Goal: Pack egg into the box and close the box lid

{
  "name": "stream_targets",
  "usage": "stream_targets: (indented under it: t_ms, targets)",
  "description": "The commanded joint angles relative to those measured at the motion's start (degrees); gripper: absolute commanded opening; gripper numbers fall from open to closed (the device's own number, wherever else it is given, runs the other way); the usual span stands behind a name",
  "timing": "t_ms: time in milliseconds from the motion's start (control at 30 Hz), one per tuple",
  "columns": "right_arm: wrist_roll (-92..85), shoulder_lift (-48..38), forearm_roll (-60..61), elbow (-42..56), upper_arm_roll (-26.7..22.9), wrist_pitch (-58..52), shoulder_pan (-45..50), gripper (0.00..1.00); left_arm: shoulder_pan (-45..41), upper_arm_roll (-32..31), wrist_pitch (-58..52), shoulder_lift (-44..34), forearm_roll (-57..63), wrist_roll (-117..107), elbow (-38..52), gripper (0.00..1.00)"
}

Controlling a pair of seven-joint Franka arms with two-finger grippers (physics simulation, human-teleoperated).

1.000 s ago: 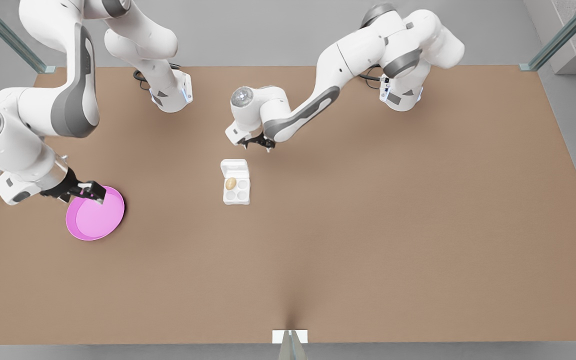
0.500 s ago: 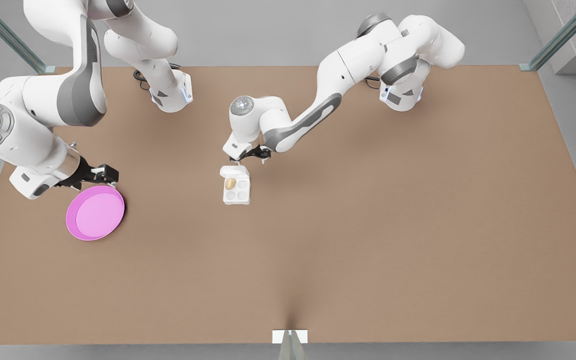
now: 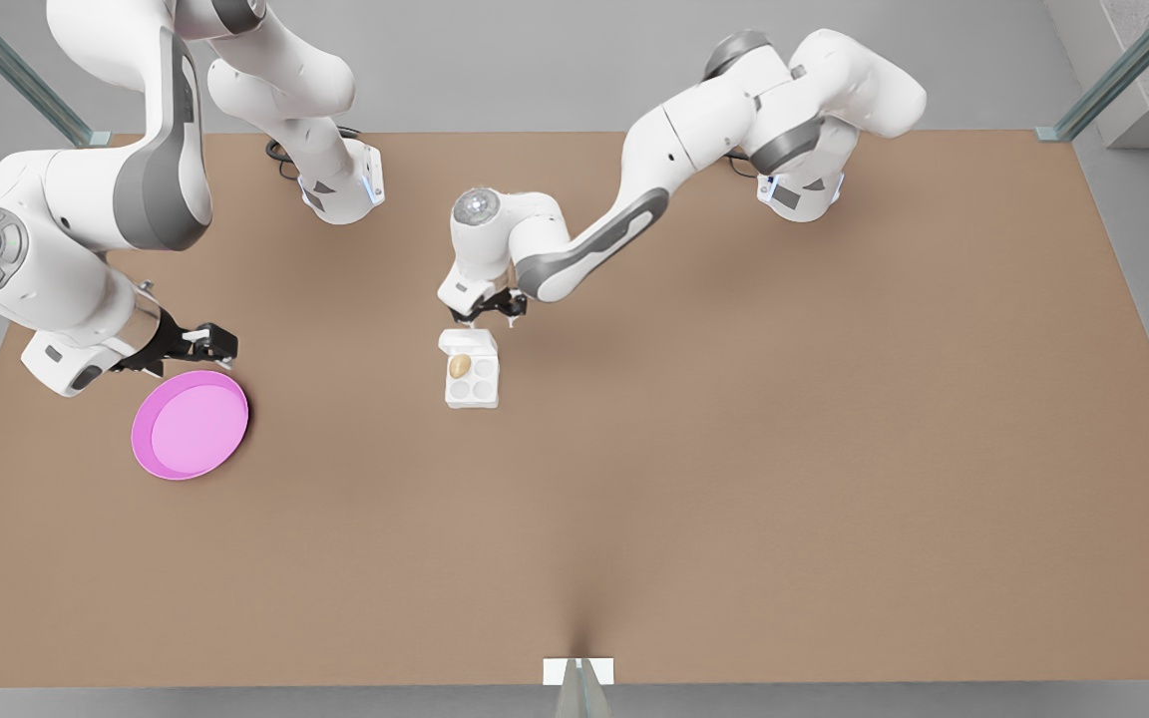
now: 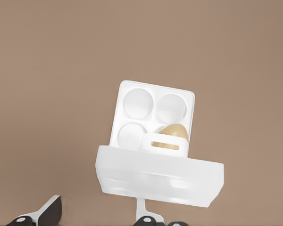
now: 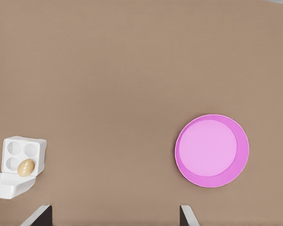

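My left gripper (image 3: 488,315) is hovering spread just behind the box lid (image 4: 158,176), which is standing half raised over the box (image 3: 472,380); the egg (image 3: 460,366) is sitting in one cup. My right gripper (image 3: 207,344), fingers apart, is waiting beside the pink plate (image 3: 190,425).

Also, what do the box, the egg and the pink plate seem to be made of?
The box and its lid look like smooth moulded white plastic or foam; I cannot tell which. The egg is tan with a soft sheen, like real shell. The plate looks like plain matte pink plastic, with a raised rim.
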Motion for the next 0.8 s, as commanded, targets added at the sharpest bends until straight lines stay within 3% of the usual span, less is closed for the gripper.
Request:
stream_targets:
  t_ms: [0, 267, 333, 367, 433, 467, 500, 533, 567, 667, 767]
  targets:
    - [-1.4, -0.1, 0.1, 0.0, 0.0, -0.2, 0.1, 1.0, 0.3, 0.0, 0.3, 0.5, 2.3, -0.3, 0.1, 1.0]
    - [-1.4, -0.1, 0.0, 0.1, 0.0, -0.2, 0.0, 1.0, 6.9, 1.2, -7.4, -1.5, -0.7, 9.0, 3.8, 1.0]
    - [-1.4, -0.2, 0.0, 0.2, 0.0, -0.2, 0.0, 1.0, 17.3, -0.1, -19.8, -13.1, -7.0, 12.7, 3.8, 1.0]
    - [-1.4, -0.8, 0.0, 0.4, 0.0, -0.2, 0.1, 1.0, 29.0, 0.0, -29.5, -21.5, -15.1, 22.9, 4.1, 1.0]
    - [-1.9, -1.0, 0.0, 2.8, 0.0, -0.6, -0.4, 1.0, 41.4, 0.2, -33.7, -26.4, -14.8, 35.4, 4.0, 1.0]
    - [-1.8, -1.0, -0.5, 2.8, 0.0, 0.4, -0.4, 1.0, 44.4, 0.2, -38.1, -27.0, -9.0, 48.6, 3.9, 1.0]
    - [-1.8, -1.5, -0.4, 2.8, 0.2, 2.5, 0.2, 1.0, 41.9, 8.7, -40.6, -27.8, -13.6, 69.8, 4.2, 1.0]
    - [-1.8, -1.2, -0.4, 2.4, 1.3, 5.2, 0.2, 1.0, 38.9, 25.5, -38.8, -37.2, -32.3, 77.2, -4.8, 1.0]
    - [-1.7, -0.9, -0.6, 2.0, 3.0, 7.5, 0.2, 1.0, 39.6, 25.4, -21.9, -53.1, -31.9, 77.1, -31.3, 1.0]
    - [-1.6, -0.1, -0.5, 2.0, 3.2, 7.8, 0.3, 1.0, 41.0, 24.0, -26.8, -47.7, -31.9, 77.4, -23.6, 1.0]
    - [-1.7, 0.0, -0.6, 1.9, 3.2, 9.3, 0.1, 1.0, 40.4, 23.9, -27.3, -47.1, -31.9, 77.5, -22.8, 1.0]
